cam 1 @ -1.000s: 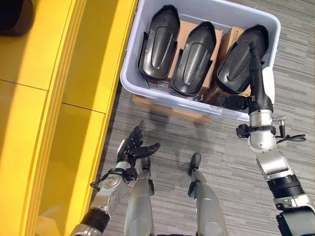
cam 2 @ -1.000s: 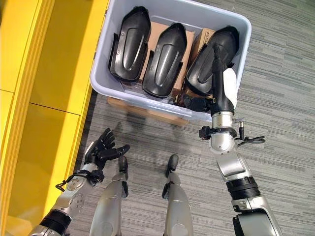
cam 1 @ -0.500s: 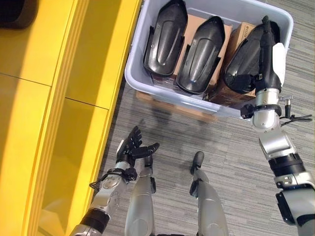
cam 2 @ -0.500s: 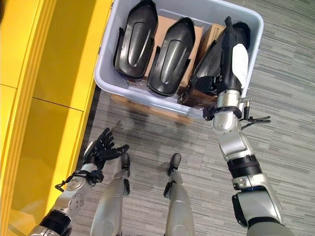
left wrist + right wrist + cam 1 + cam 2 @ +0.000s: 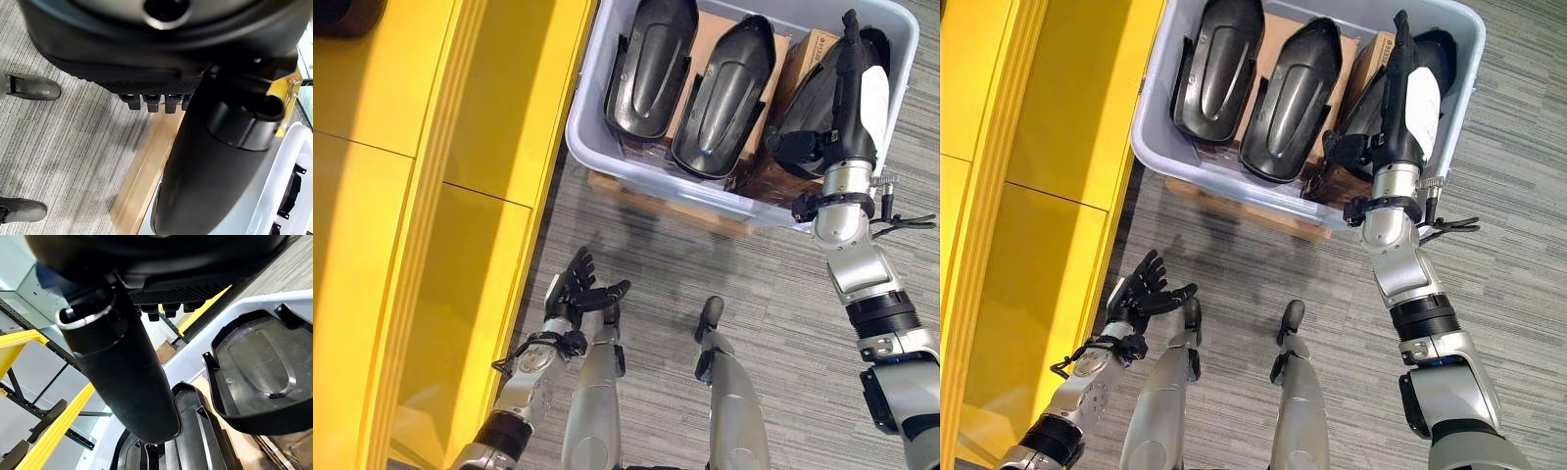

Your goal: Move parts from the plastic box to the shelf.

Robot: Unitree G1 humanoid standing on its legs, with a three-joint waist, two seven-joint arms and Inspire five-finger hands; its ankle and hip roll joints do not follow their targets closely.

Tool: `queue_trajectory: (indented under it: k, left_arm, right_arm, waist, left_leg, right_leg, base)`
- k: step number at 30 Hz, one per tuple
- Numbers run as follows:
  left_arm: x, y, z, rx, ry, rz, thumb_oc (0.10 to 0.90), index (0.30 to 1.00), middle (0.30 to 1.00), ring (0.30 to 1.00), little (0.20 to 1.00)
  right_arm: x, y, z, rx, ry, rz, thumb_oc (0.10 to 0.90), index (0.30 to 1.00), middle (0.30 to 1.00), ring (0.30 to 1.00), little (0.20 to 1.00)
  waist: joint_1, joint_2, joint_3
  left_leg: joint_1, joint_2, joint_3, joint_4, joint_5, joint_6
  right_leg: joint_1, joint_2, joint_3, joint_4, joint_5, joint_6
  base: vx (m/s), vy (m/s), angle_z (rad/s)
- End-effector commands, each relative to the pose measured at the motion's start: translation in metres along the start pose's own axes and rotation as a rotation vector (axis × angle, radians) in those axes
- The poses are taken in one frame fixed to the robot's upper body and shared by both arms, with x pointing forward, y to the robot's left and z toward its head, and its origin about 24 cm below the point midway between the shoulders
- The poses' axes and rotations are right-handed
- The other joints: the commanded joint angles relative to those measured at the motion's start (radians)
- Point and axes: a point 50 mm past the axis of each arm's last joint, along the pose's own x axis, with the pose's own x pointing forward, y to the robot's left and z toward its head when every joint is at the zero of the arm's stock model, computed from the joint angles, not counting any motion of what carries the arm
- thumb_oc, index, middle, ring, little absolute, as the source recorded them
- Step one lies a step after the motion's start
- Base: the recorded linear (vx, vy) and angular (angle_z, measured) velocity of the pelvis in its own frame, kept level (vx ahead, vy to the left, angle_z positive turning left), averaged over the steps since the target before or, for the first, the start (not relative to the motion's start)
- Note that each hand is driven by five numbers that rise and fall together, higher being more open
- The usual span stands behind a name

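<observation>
at your far left stood the yellow shelf, right beside where the work was going on. your left hand hung low over the carpeted floor, its fingers spread and relaxed, holding nothing. further right sat the plastic box, resting on a flat cardboard sheet, with three black moulded parts lying side by side inside it on brown cartons: the left part, the middle part, and the right part. your right hand was reaching into the box over that right part, lying along its outer face; whether its fingers had closed on it you could not tell from these views. the parts looked like stiff, thin-walled plastic shells, probably light for their size, with a smooth glossy back that would likely slip under straight fingers. the rims with their small tabs, seen in the right wrist view, looked the safer place to take hold: you would do well to hook fingers over an edge with the thumb inside the hollow.
</observation>
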Motion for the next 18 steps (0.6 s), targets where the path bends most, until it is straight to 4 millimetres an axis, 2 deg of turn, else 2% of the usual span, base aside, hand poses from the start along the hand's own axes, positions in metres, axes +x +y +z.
queue_trajectory:
  k: [1, 10, 11, 12, 13, 17, 18]
  left_arm:
    - [-0.011, -0.002, 0.006, 0.021, -0.075, -0.035, 0.900, 1.000, 1.000, 1.000, 1.000]
    - [-0.011, -0.004, 0.007, 0.023, -0.076, -0.043, 0.900, 1.000, 1.000, 1.000, 1.000]
    - [-0.011, -0.004, 0.007, 0.023, -0.076, -0.044, 0.900, 1.000, 1.000, 1.000, 1.000]
    - [-0.010, -0.004, 0.007, 0.025, -0.079, -0.045, 0.900, 1.000, 1.000, 1.000, 1.000]
    - [-0.010, -0.004, 0.007, 0.027, -0.078, -0.045, 0.900, 1.000, 1.000, 1.000, 1.000]
    - [-0.010, -0.003, 0.009, 0.029, -0.084, -0.048, 0.900, 1.000, 1.000, 1.000, 1.000]
    - [-0.010, -0.003, 0.009, 0.029, -0.086, -0.049, 0.900, 1.000, 1.000, 1.000, 1.000]
  right_arm:
    - [0.014, -0.021, 0.015, 0.011, -0.090, -0.120, 0.900, 1.000, 1.000, 1.000, 1.000]
    - [0.008, -0.016, 0.001, -0.021, -0.035, -0.101, 0.900, 1.000, 1.000, 1.000, 1.000]
    - [0.007, -0.015, -0.002, -0.025, -0.025, -0.099, 0.900, 1.000, 1.000, 1.000, 1.000]
    - [0.006, -0.016, -0.004, -0.030, -0.018, -0.099, 0.900, 1.000, 1.000, 1.000, 1.000]
    - [0.006, -0.016, -0.006, -0.033, -0.013, -0.097, 0.900, 1.000, 1.000, 1.000, 1.000]
    - [0.010, -0.020, -0.011, -0.095, 0.005, -0.112, 0.900, 1.000, 1.000, 1.000, 1.000]
    - [0.011, -0.021, -0.011, -0.095, 0.004, -0.114, 0.900, 1.000, 1.000, 1.000, 1.000]
  waist:
    - [-0.006, 0.016, -0.120]
    - [-0.011, 0.022, -0.111]
    - [-0.012, 0.023, -0.115]
    - [-0.013, 0.023, -0.110]
    - [-0.012, 0.023, -0.115]
    - [-0.010, 0.026, -0.115]
    - [-0.011, 0.026, -0.110]
  left_leg:
    - [-0.061, 0.041, -0.008, 0.090, -0.080, -0.007]
    - [-0.090, 0.042, -0.011, 0.120, -0.089, 0.000]
    - [-0.081, 0.043, -0.018, 0.123, -0.114, -0.008]
    - [-0.092, 0.042, -0.013, 0.122, -0.091, 0.000]
    - [-0.083, 0.042, -0.019, 0.123, -0.114, -0.008]
    - [-0.091, 0.040, -0.019, 0.121, -0.113, -0.006]
    - [-0.102, 0.039, -0.012, 0.121, -0.090, 0.002]
  right_leg:
    - [0.075, -0.028, 0.026, 0.082, -0.139, 0.059]
    - [0.036, -0.029, 0.032, 0.119, -0.151, 0.053]
    - [0.044, -0.025, 0.038, 0.124, -0.171, 0.059]
    - [0.035, -0.028, 0.033, 0.119, -0.152, 0.052]
    - [0.042, -0.025, 0.038, 0.122, -0.170, 0.059]
    - [0.030, -0.027, 0.041, 0.123, -0.165, 0.061]
    - [0.021, -0.029, 0.036, 0.120, -0.146, 0.054]
  base:
    - [-0.01, -0.007, 0.03]
    - [0.00, -0.001, -0.01]
    - [0.00, 0.000, 0.00]
    - [0.06, -0.011, 0.00]
    - [0.00, 0.000, 0.00]
    - [-0.01, 0.002, 0.00]
    - [0.00, 0.000, 0.00]
